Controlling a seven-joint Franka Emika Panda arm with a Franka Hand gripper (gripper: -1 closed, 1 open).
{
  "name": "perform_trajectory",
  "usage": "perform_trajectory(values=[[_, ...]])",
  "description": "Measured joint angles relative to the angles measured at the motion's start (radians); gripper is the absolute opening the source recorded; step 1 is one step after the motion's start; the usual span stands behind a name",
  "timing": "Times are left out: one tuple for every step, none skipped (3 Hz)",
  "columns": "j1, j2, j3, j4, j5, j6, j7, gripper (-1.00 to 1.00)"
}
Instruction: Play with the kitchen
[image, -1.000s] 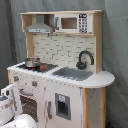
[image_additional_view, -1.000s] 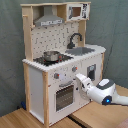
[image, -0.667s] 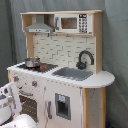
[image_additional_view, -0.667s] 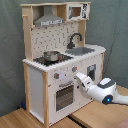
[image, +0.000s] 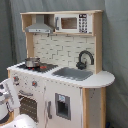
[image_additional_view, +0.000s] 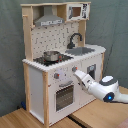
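We judge the kitchen (image_additional_view: 60, 60) rigid and heavy; its oven handle (image_additional_view: 65, 85) suits gripping. The pincer (image_additional_view: 76, 74) state: open.

Robot arm (image_additional_view: 102, 89): glossy white, rounded casings joined by dark grey seams, tapering to a white hand (image_additional_view: 78, 75). A small blue light glows on the bulbous wrist housing in the second exterior view.
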Motion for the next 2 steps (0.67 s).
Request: perform_trajectory(values=[[0.013, 0.004, -0.016, 0.008, 0.000, -0.010, -0.103, 1.00], [0.017, 0.003, -0.019, 0.027, 0.000, -0.014, -0.228, 1.00]])
